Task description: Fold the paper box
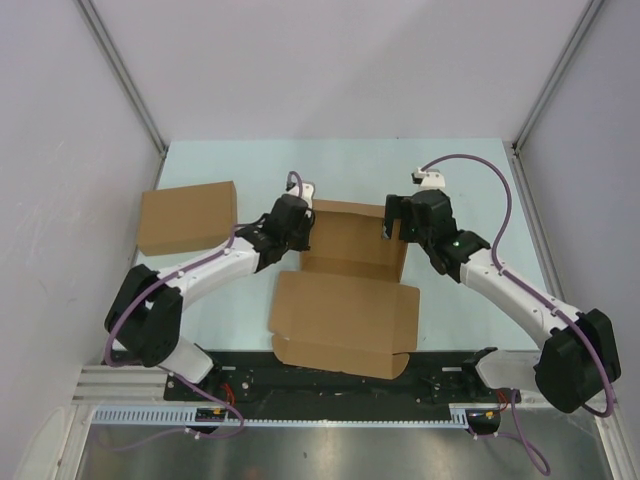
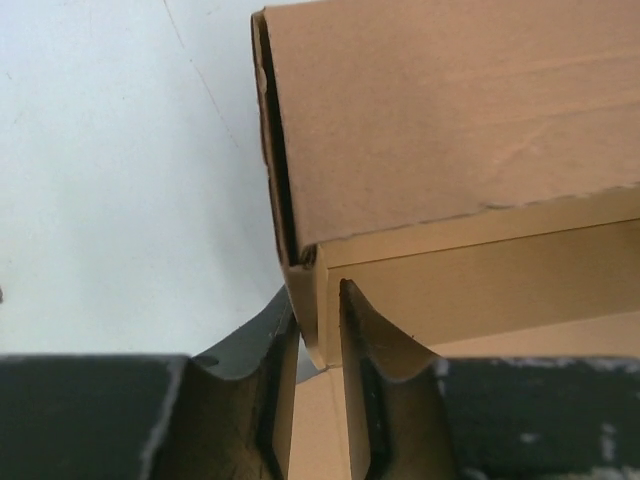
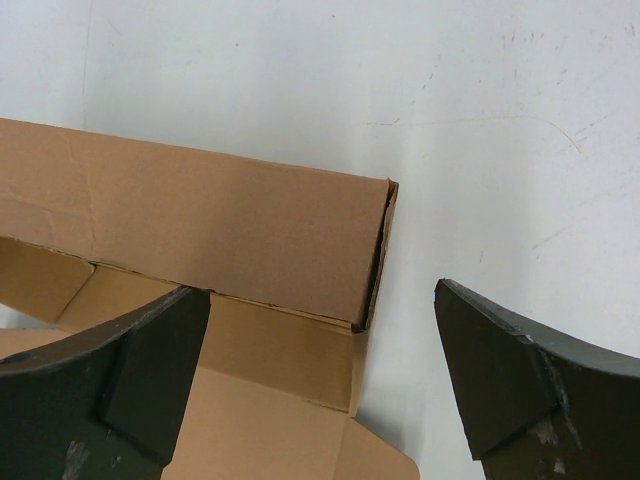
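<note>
The paper box [image 1: 350, 245] lies mid-table as a shallow brown tray, with its wide lid flap [image 1: 345, 315] spread flat toward the arms. My left gripper [image 1: 300, 228] is at the box's left side wall. In the left wrist view its jaws [image 2: 318, 300] are pinched narrowly on that upright wall [image 2: 318, 330], one finger [image 2: 375, 400] inside and the other outside. My right gripper [image 1: 393, 228] stands wide open over the right far corner [image 3: 370, 300]. One finger [image 3: 150, 370] hangs above the box floor, the other [image 3: 510, 380] above the table outside.
A second plain brown cardboard box [image 1: 187, 217], closed, sits at the left of the pale table [image 1: 460, 180]. Enclosure walls rise on both sides. A black rail [image 1: 330, 385] with the arm bases runs along the near edge.
</note>
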